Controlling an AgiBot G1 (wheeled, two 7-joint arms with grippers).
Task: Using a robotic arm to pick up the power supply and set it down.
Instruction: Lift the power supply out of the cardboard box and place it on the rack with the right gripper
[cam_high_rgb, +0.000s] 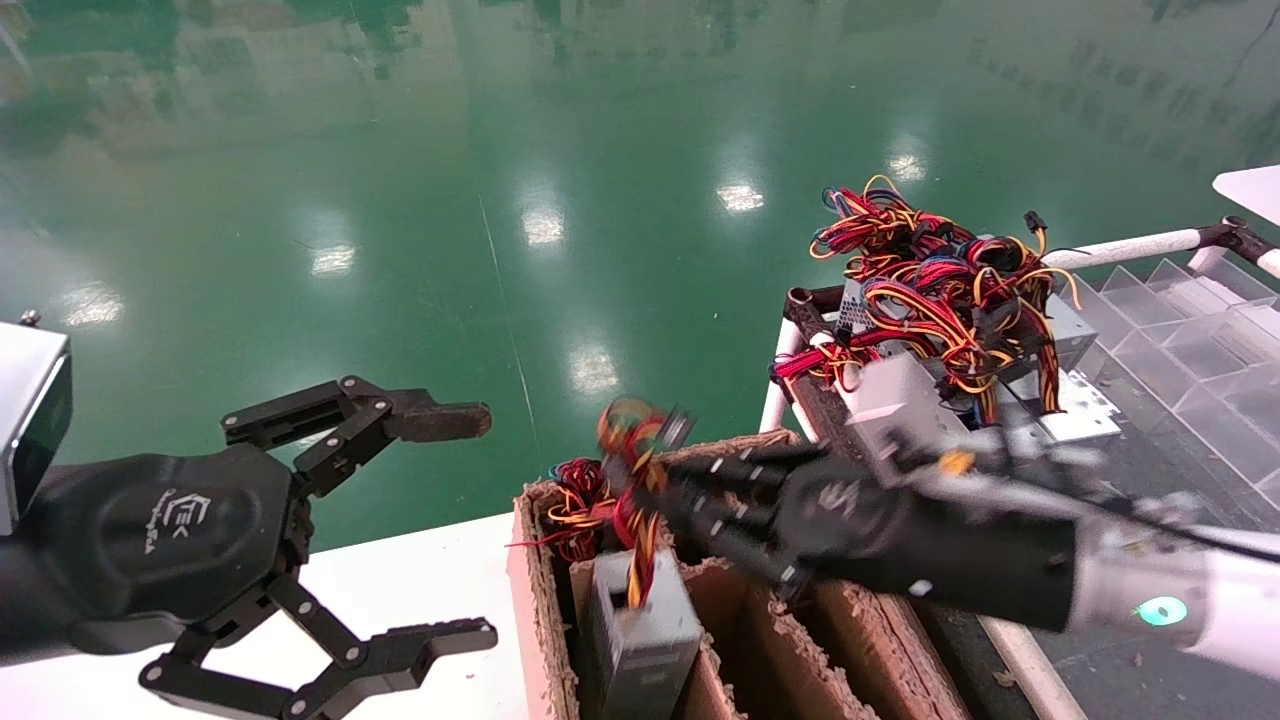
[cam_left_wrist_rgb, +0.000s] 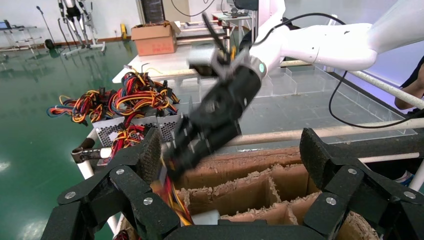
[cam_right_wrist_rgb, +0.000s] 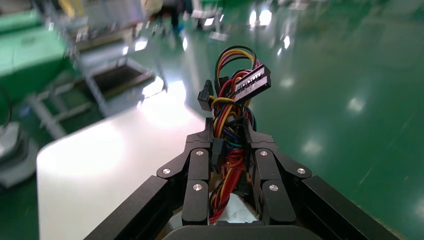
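Observation:
The power supply (cam_high_rgb: 640, 630), a grey metal box, stands upright in a slot of the brown cardboard box (cam_high_rgb: 528, 590). Its tied bundle of red, yellow and black wires (cam_high_rgb: 630, 440) rises from its top. My right gripper (cam_high_rgb: 665, 485), all black on the white robotic arm (cam_high_rgb: 1180, 600), reaches in from the right and is shut on that bundle. In the right wrist view the wires (cam_right_wrist_rgb: 235, 100) run up between the closed fingers (cam_right_wrist_rgb: 196, 175), with the grey casing (cam_right_wrist_rgb: 235, 210) below. My left gripper (cam_high_rgb: 455, 530) hangs open and empty at the left, over the white table.
A heap of other power supplies with tangled wires (cam_high_rgb: 940, 290) lies on the cart at the right, beside clear plastic dividers (cam_high_rgb: 1180, 330). Cardboard partitions (cam_left_wrist_rgb: 260, 190) split the box into slots. The white table (cam_high_rgb: 420, 580) borders the box; beyond it is green floor.

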